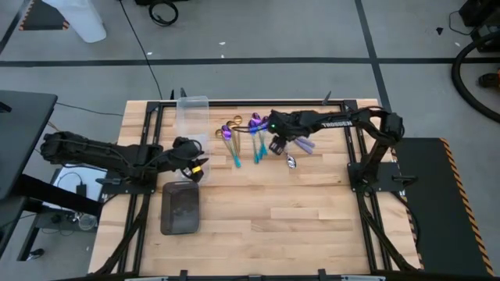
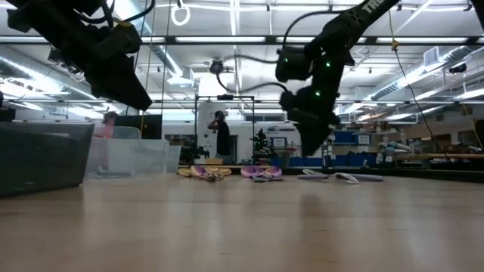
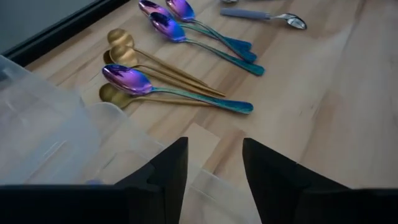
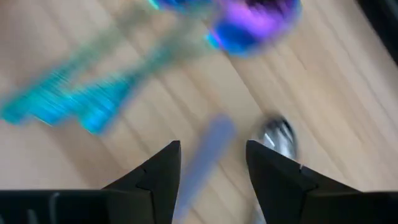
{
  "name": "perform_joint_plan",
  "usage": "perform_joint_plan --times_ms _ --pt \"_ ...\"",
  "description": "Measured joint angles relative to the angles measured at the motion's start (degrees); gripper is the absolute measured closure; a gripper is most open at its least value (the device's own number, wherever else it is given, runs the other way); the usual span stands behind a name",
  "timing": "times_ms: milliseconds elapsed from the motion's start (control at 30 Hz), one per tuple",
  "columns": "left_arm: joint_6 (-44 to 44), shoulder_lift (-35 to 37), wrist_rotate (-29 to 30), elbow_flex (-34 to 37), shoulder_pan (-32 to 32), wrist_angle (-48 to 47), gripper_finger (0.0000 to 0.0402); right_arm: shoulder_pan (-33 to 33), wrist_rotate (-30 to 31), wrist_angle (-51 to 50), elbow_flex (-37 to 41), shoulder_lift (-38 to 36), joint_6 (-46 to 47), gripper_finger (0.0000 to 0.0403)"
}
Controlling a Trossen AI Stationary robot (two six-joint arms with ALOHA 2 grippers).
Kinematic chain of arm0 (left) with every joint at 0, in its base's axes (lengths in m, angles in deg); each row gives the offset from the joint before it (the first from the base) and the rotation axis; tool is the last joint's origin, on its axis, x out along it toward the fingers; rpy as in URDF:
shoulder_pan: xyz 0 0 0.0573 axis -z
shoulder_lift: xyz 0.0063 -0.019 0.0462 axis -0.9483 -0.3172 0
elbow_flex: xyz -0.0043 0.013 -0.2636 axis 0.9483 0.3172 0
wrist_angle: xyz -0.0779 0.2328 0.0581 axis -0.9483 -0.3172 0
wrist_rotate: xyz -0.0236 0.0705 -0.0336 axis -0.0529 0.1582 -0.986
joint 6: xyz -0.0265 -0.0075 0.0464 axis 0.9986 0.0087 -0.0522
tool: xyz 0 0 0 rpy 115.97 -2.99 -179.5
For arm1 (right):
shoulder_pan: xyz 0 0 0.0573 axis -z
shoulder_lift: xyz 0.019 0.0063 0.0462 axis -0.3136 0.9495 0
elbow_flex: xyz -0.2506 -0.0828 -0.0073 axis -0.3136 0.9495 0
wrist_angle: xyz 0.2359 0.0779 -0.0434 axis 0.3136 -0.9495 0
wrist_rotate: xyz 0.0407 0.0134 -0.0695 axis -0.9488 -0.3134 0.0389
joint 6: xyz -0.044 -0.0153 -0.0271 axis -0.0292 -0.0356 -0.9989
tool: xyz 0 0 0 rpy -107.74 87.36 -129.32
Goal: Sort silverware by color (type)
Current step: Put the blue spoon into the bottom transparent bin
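Hovering above the silver spoon (image 4: 278,138), the right gripper (image 4: 211,165) has its jaws apart and empty. The left gripper (image 3: 214,162), jaws apart and empty too, is over the clear bin (image 3: 43,143). Gold spoons (image 3: 124,57) and purple spoons (image 3: 127,79) lie together on the tabletop (image 3: 323,124).

Gold spoons (image 3: 134,62), purple-teal spoons (image 3: 180,25), silver spoon (image 3: 273,17) flat on tabletop, loosely clustered.
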Motion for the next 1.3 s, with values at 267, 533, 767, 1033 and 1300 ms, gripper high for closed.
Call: perform_joint_plan --times_ms 267,533,767,1033,1300 --pt "-0.67 0.00 0.00 0.00 0.48 0.04 0.0239 -0.42 -3.09 -5.11 0.90 0.09 5.43 0.0234" --pt "-1.24 -0.02 -0.02 0.00 0.46 0.73 0.0239 -3.79 -1.45 0.98 4.59 0.16 9.08 0.0238" --pt "-1.34 -0.04 -0.48 -0.02 0.46 2.33 0.0239 -5.08 2.44 6.62 10.16 0.16 10.44 0.0238" --pt "-1.54 -0.04 -0.49 -0.02 0.46 2.28 0.0239 -5.41 1.44 12.97 13.51 -0.11 11.37 0.0267" --pt "-2.95 -0.04 -0.69 -0.02 0.44 2.23 0.0239 -5.55 -1.03 14.10 13.66 -0.32 11.25 0.0349"
